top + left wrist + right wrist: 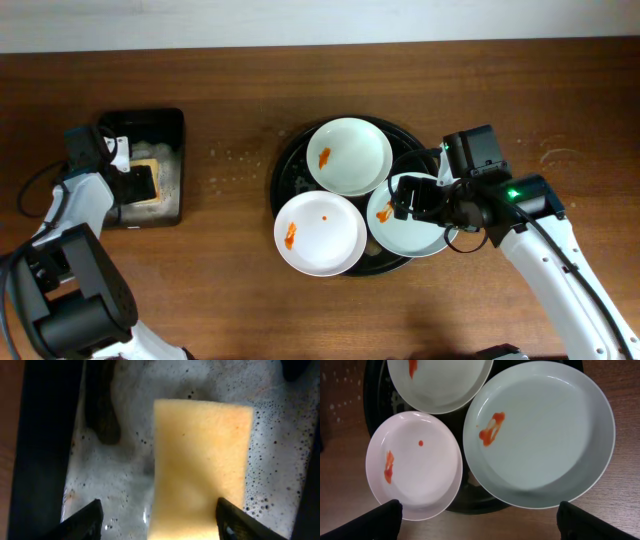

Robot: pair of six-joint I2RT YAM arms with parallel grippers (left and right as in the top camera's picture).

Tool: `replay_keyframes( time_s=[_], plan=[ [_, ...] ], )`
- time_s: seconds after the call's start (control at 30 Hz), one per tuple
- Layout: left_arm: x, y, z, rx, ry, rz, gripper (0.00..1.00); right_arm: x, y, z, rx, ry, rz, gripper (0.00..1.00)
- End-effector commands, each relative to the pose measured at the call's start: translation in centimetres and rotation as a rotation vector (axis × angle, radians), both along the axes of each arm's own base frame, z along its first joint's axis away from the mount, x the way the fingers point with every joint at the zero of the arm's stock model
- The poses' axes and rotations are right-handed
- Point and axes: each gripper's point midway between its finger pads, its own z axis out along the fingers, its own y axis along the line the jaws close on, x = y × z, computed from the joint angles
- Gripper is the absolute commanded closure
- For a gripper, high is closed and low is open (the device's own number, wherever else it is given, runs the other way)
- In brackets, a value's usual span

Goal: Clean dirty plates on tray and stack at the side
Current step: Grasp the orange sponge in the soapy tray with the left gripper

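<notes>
Three white plates sit on the black tray, each with an orange-red smear. The far plate lies at the tray's back. The left plate and the right plate lie at its front, both hanging over the rim. The right gripper hangs above the right plate, its jaws wide apart and the plate below and between them. Well left of the tray, the left gripper hangs over a black tub of foamy water. Its jaws stand apart on either side of a yellow sponge; whether one finger touches it I cannot tell.
</notes>
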Motion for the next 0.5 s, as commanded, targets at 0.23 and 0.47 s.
replay_keyframes(
  time_s=[0.23,0.47],
  plan=[
    [-0.5,-0.7,-0.3,-0.063,0.005,0.071,0.38,0.3,-0.1,0.3,-0.005,-0.009,-0.009,0.01],
    [0.4,-1.8,2.5,-0.014,-0.055,0.035,0.38,0.4,-0.1,0.3,-0.005,-0.011,-0.009,0.00]
  ],
)
